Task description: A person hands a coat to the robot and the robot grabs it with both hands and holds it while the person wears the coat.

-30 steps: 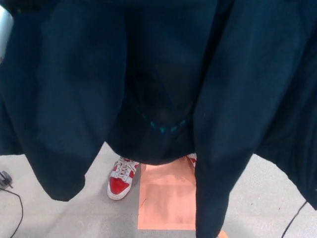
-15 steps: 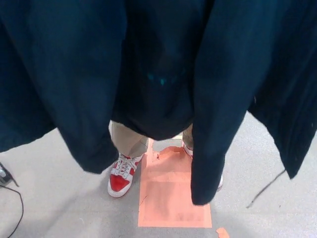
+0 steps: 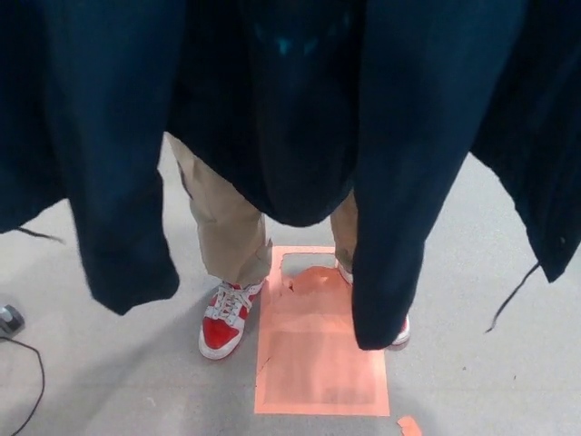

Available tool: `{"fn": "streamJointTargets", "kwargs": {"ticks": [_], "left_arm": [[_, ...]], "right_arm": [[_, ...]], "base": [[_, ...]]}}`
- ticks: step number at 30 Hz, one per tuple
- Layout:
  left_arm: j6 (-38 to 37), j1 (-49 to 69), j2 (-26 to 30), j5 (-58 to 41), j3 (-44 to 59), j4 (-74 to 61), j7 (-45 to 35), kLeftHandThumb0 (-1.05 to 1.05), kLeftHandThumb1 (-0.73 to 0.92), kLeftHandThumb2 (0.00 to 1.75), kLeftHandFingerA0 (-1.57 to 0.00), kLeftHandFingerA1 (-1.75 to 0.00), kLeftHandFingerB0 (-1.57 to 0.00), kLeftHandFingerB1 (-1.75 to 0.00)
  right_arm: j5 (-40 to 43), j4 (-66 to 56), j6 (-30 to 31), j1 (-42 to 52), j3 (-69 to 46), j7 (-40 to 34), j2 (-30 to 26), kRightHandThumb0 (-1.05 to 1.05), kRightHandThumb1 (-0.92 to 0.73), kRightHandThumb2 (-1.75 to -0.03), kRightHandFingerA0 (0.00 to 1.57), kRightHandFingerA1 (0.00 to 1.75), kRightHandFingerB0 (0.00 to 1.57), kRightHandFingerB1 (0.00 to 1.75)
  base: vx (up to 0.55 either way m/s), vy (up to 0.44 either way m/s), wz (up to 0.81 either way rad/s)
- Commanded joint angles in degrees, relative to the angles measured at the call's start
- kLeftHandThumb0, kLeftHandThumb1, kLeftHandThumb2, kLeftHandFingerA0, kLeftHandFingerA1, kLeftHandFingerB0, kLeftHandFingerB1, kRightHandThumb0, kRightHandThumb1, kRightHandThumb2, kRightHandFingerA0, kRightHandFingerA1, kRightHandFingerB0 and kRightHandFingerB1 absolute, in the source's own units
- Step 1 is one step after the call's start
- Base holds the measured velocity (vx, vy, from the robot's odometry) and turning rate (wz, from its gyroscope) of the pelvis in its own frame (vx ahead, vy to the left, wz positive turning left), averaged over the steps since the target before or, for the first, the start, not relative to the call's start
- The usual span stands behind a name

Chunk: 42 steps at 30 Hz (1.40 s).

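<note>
A dark navy coat (image 3: 290,100) hangs across the whole upper part of the head view. Its two sleeves dangle down, one at the left (image 3: 123,227) and one right of centre (image 3: 390,245). Behind the coat stands a person in tan trousers (image 3: 222,227) and red-and-white sneakers (image 3: 222,322). Neither of my hands shows; the coat covers the top of the picture.
An orange-pink marker patch (image 3: 318,354) lies on the grey floor (image 3: 109,381) at the person's feet. A black cable (image 3: 23,363) with a small plug runs along the lower left. A thin cord (image 3: 513,295) hangs from the coat at the right.
The coat has risen in the view, uncovering the person's tan trousers and both shoes. Its sleeves hang higher than before.
</note>
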Motion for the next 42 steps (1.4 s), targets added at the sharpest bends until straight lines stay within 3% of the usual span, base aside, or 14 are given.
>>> {"fn": "streamJointTargets", "kwargs": {"ticks": [1,11,15,16,17,18,20,21,22,23,25,26,27,42], "left_arm": [[-4.66,-21.22,3.97,4.34,-1.48,8.18,15.24,-0.37,0.79,0.64,-1.01,-1.75,-0.74,-1.50],[-3.90,-29.83,3.38,4.82,-4.67,13.96,12.33,-0.47,0.77,0.65,-0.94,-1.75,-0.70,-1.45],[-3.54,-33.64,3.30,6.04,-7.31,15.99,10.24,-0.53,0.78,0.64,-0.92,-1.75,-0.64,-1.61],[-4.09,-34.67,3.16,5.63,-7.19,16.34,10.23,-0.51,0.78,0.63,-0.89,-1.75,-0.61,-1.69],[-4.27,-34.98,3.12,5.47,-7.22,16.50,10.31,-0.51,0.78,0.63,-0.89,-1.75,-0.61,-1.69],[-5.25,-35.76,3.18,5.11,-7.29,16.84,10.47,-0.47,0.77,0.63,-0.92,-1.75,-0.64,-1.71],[-4.23,-37.48,3.66,6.82,-9.04,17.28,10.58,-0.43,0.71,0.62,-0.95,-1.75,-0.64,-1.70],[-3.29,-38.46,3.81,7.79,-10.18,17.54,10.17,-0.46,0.67,0.60,-0.95,-1.75,-0.72,-1.07],[-2.05,-39.65,3.97,8.90,-11.65,17.85,9.52,-0.46,0.67,0.60,-0.95,-1.75,-0.72,-1.07],[-1.05,-40.12,3.88,9.29,-12.36,18.08,9.00,-0.48,0.74,0.62,-0.94,-1.75,-0.63,-1.30],[1.68,-42.96,3.61,11.68,-15.40,18.78,6.28,-0.44,0.76,0.63,-0.93,-1.75,-0.62,-1.43],[1.75,-43.54,3.60,11.70,-15.83,18.90,6.02,-0.52,0.55,0.94,-1.20,-1.43,-0.74,-1.14],[1.68,-44.36,3.56,11.44,-16.18,19.03,6.07,-0.52,0.54,0.94,-1.17,-1.41,-0.73,-1.12],[2.15,-47.61,2.74,11.60,-16.95,19.44,6.31,-0.52,0.54,0.94,-1.17,-1.41,-0.73,-1.12]], "right_arm": [[1.71,5.69,1.47,-20.60,-2.72,-16.18,-4.98,-0.46,-0.83,-0.67,0.84,1.66,0.70,1.47],[-0.76,9.07,4.29,-27.45,0.26,-14.42,-6.38,-0.52,-0.84,-0.68,0.94,1.73,0.82,1.47],[-4.26,10.31,6.87,-30.62,4.41,-16.92,-6.92,-0.52,-0.81,-0.64,0.97,1.66,0.81,1.43],[-4.87,10.57,7.86,-31.76,5.30,-16.88,-6.97,-0.49,-0.62,-1.05,1.26,1.37,0.89,1.11],[-4.92,10.69,8.11,-32.09,5.64,-16.88,-6.99,-0.49,-0.62,-1.05,1.26,1.37,0.89,1.11],[-5.05,10.98,8.26,-32.85,6.48,-16.88,-7.14,-0.52,-0.83,-0.64,1.02,1.61,0.80,1.37],[-5.52,11.38,8.81,-34.43,7.81,-15.69,-7.48,-0.52,-0.85,-0.65,1.01,1.61,0.83,1.40],[-5.38,11.53,8.83,-35.19,8.18,-15.33,-7.68,-0.53,-0.83,-0.68,0.98,1.72,0.79,1.51],[-5.14,11.66,8.75,-36.07,8.46,-14.95,-7.94,-0.53,-0.83,-0.68,0.98,1.72,0.79,1.51],[-5.21,11.73,8.94,-36.38,8.78,-15.02,-7.97,-0.54,-0.83,-0.68,0.97,1.71,0.78,1.51],[-5.13,11.74,8.95,-37.80,9.29,-15.08,-8.28,-0.54,-0.81,-0.64,0.94,1.60,0.75,1.40],[-5.16,11.76,9.14,-38.16,9.49,-15.10,-8.27,-0.48,-0.73,-0.62,0.91,1.65,0.74,1.40],[-5.74,11.82,9.93,-38.78,10.17,-15.51,-8.28,-0.43,-0.66,-0.66,0.90,1.67,0.70,1.43],[-6.05,12.10,10.83,-41.78,12.21,-16.66,-9.52,-0.43,-0.66,-0.66,0.90,1.67,0.70,1.43]], "base": [[0.00,0.000,0.00],[0.00,0.000,0.00],[0.00,0.000,0.00],[0.00,0.000,0.00],[0.00,0.000,0.00],[0.00,0.000,0.00],[0.00,0.000,0.00],[0.00,0.000,0.00],[0.00,0.000,0.00],[0.00,0.000,0.00],[0.00,0.000,0.00],[0.00,0.000,0.00],[0.00,0.000,0.00],[0.00,0.000,0.00]]}}
